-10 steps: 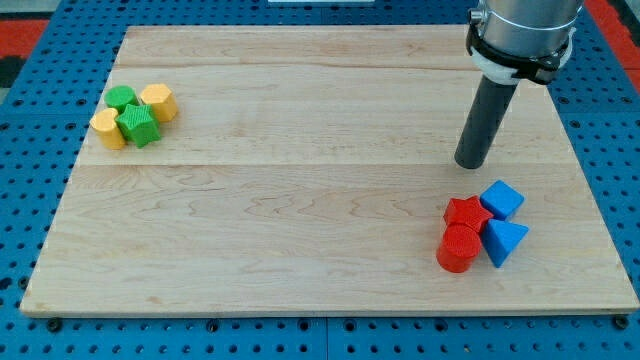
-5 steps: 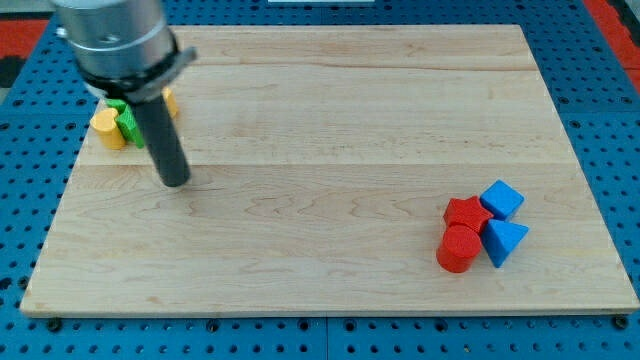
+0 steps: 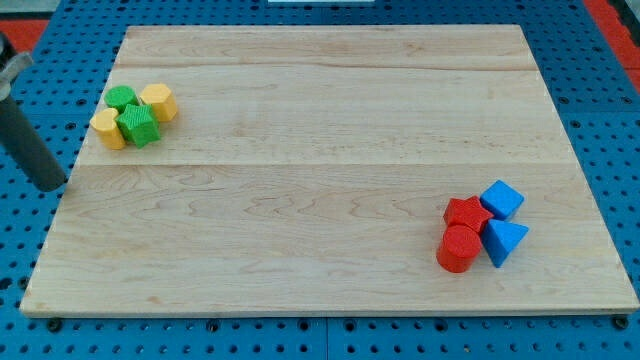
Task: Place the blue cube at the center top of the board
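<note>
The blue cube point(image 3: 501, 199) sits at the board's lower right, touching a red star block point(image 3: 466, 212) and a blue triangular block point(image 3: 503, 241). A red cylinder point(image 3: 458, 249) lies just below the star. My tip point(image 3: 48, 186) is at the view's far left, just off the wooden board's point(image 3: 320, 120) left edge, far from the blue cube. The rod rises to the upper left and is cut off by the frame.
A second cluster sits at the board's upper left: a green cylinder point(image 3: 122, 98), a yellow hexagonal block point(image 3: 158, 102), a yellow block point(image 3: 108, 129) and a green block point(image 3: 140, 126). A blue pegboard surface point(image 3: 30, 250) surrounds the board.
My tip has swept from the board's right side, above the blue cube, across to the left and off the board's left edge. No block has moved.
</note>
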Motion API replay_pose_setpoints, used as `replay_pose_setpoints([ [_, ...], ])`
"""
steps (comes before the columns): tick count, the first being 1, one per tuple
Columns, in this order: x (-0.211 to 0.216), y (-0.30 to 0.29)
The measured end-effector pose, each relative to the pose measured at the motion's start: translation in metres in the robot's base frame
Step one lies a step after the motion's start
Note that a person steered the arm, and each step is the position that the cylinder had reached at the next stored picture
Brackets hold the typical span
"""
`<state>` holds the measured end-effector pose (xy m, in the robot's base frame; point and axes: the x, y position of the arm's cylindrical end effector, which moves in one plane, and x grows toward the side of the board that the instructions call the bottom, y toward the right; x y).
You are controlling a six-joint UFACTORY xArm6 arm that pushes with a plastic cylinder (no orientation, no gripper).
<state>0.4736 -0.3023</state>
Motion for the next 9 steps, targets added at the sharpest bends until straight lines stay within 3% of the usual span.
replay_pose_setpoints([
  [4,-0.013,0.016],
  [6,0.056,0.236],
  [7,0.127,0.314],
  [8,0.142,0.445],
  [9,0.107,0.456],
])
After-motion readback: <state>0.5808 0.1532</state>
